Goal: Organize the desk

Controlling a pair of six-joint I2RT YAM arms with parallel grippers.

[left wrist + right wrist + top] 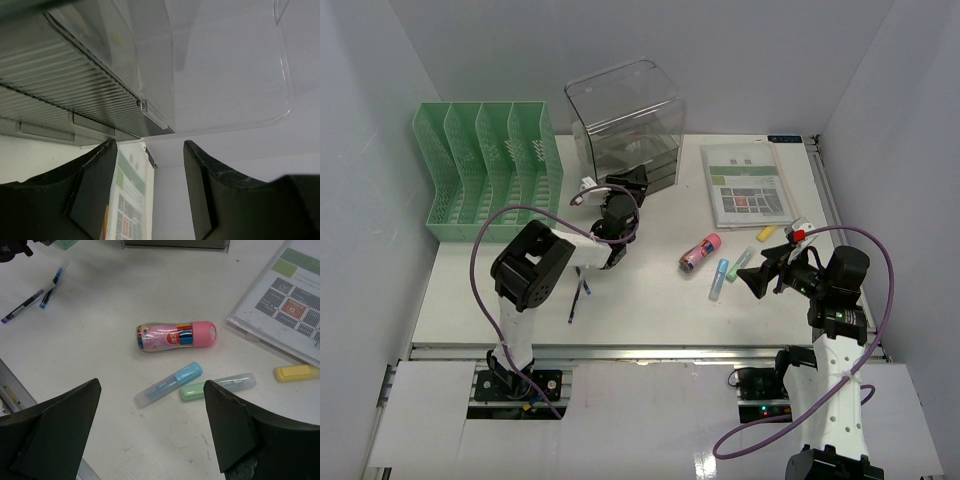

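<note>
**Top view:** The counter fills mid-frame, with its rail at the near edge. The left claw is at the clear box. The right claw points toward the pink case.

**Left wrist view:** The left claw is spread, with nothing between its fingers. The box wall is just ahead.

**Right wrist view:** The right claw is spread wide and grips nothing. The case and three highlighters lie on the counter ahead.

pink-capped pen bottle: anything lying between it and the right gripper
Yes. Two highlighters lie on the desk between the open right gripper and the pink-capped pen bottle: the blue-capped highlighter nearer the middle, and the green-capped highlighter to its right in the right wrist view. Nothing else is in that gap.
</note>
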